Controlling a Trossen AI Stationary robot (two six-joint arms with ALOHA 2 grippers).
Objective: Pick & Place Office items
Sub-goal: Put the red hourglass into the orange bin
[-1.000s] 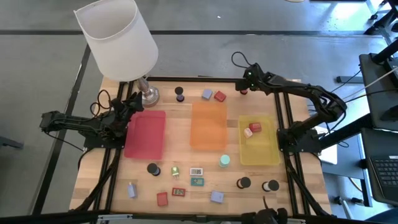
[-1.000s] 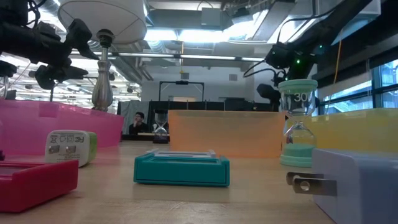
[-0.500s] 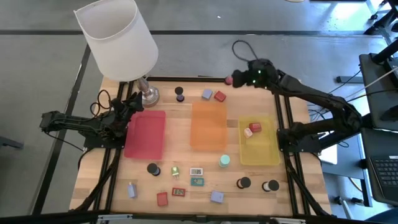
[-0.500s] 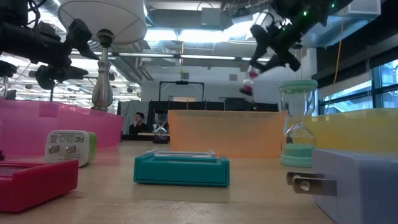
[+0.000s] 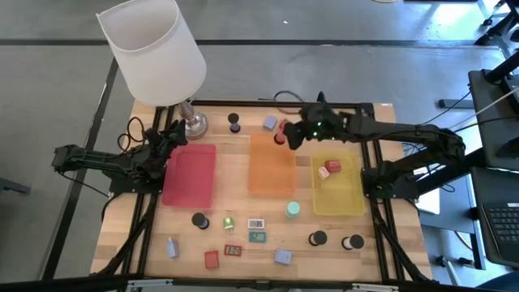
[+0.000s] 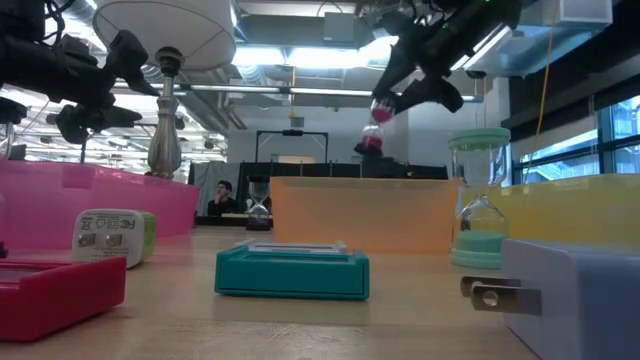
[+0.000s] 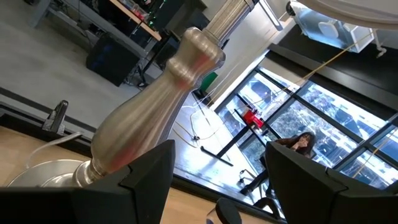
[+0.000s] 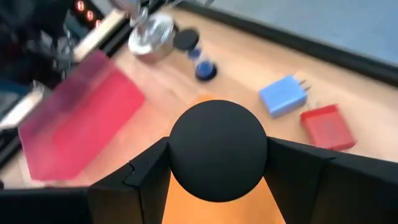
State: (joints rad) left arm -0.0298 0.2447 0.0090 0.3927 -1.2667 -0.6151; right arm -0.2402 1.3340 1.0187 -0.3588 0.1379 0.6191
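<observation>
The right arm reaches from the table's right side across its far edge, stretched nearly level, with the right gripper (image 5: 285,135) hanging above the far end of the orange tray (image 5: 272,177). Its fingers (image 8: 152,168) are closed on a small sand timer (image 6: 377,124) with black end caps and pink sand; in the right wrist view one black round cap (image 8: 217,149) fills the space between the two fingers. Seen from table height, the timer sticks out below the gripper, well clear of the tray's rim, with its long axis tilted somewhat off vertical, the pink-filled bulb lowest. The motion blur there makes the exact tilt hard to read.

Below the gripper, on the wood beyond the tray, lie a blue plug block (image 8: 283,96) and a red block (image 8: 327,126), close to each other, and another dark timer (image 5: 234,122) stands farther toward the lamp base (image 5: 194,124).

The left arm waits at the table's left edge beside the pink tray (image 5: 190,174), its left gripper (image 5: 165,138) pointing at the lamp's metal stem (image 7: 152,109); its fingers (image 7: 149,177) stand apart with nothing between them.
</observation>
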